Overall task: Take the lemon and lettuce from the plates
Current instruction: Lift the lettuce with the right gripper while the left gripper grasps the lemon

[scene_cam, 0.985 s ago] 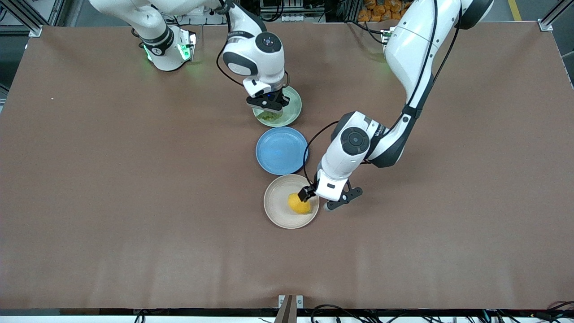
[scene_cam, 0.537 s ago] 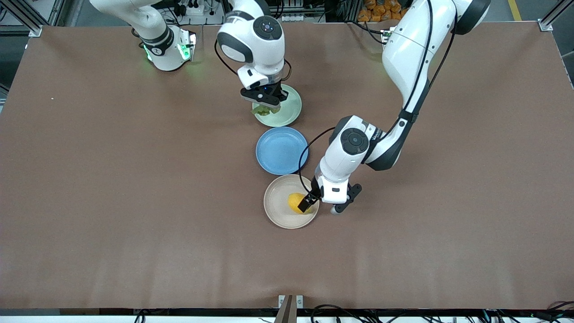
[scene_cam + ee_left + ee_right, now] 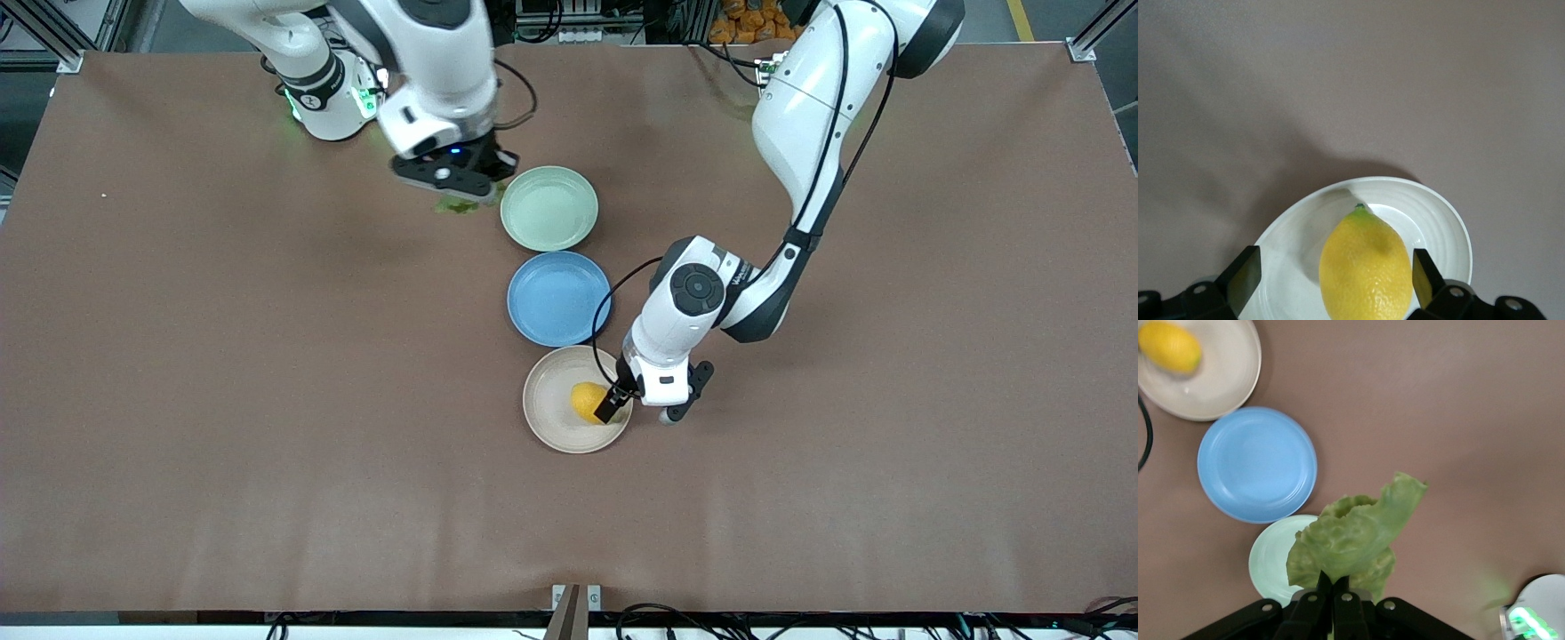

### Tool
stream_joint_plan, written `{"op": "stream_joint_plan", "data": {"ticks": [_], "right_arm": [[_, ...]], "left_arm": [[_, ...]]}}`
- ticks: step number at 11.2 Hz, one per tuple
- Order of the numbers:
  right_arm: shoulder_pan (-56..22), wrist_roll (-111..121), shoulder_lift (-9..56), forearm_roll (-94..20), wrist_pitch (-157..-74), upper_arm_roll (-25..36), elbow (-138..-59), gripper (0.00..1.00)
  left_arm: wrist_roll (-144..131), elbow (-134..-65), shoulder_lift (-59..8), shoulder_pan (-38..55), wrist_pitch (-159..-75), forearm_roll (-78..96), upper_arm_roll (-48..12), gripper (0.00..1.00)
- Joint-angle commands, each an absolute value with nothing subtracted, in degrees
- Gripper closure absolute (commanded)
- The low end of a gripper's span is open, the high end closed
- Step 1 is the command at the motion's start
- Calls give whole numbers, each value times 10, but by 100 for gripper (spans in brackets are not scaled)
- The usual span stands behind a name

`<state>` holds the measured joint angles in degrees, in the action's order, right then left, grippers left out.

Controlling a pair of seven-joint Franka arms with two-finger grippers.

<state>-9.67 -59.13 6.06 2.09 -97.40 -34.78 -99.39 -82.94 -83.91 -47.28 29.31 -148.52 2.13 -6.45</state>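
Lemon (image 3: 586,401) lies in my beige plate (image 3: 551,422), the plate nearest the front camera, toward the side of the dish closest to my left arm. My left gripper (image 3: 638,405) is down at that plate with its fingers apart, one pad (image 3: 1245,279) on each flank of the fruit; in my left wrist view there is a sliver of plate showing between each pad and the yellow skin (image 3: 1366,273), so I am not clamped on it. The lemon's green-tipped end points away from my wrist.

Lettuce (image 3: 458,206) is off its dish: my right gripper (image 3: 449,182) has its fingers pinched together on the leaf's lower end and holds it in the air over bare counter (image 3: 267,356), just beside the pale green plate (image 3: 548,209) on the side toward my right arm's end. From my right wrist view the wrinkled leaf (image 3: 1351,537) stands up out of my closed fingers and covers part of that green plate's rim (image 3: 1268,567).

The pale green plate is empty. The blue plate (image 3: 557,298) sits between the green and beige ones, nearly touching both, and holds nothing. The three dishes form a short line running from farther to nearer the front camera, green farthest, beige nearest.
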Motion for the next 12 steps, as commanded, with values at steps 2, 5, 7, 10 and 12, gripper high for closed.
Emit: {"op": "stream_joint_plan", "data": {"ticks": [2, 5, 7, 10, 12], "right_arm": [[-62, -444, 42, -4, -932, -236, -953, 100], [-50, -356, 43, -34, -933, -144, -947, 100], [-44, -302, 47, -49, -940, -93, -946, 100], [-39, -212, 54, -58, -948, -16, -947, 100], [-35, -192, 65, -58, -961, 3, -950, 100]], "left_arm": [[-842, -797, -504, 307, -1492, 25, -55, 0], [-841, -782, -523, 326, -1492, 25, -45, 0], [-841, -782, -523, 336, -1492, 26, -33, 0], [-837, -781, -528, 337, -1512, 25, -33, 0], [-836, -782, -531, 340, -1520, 25, -33, 0]]}}
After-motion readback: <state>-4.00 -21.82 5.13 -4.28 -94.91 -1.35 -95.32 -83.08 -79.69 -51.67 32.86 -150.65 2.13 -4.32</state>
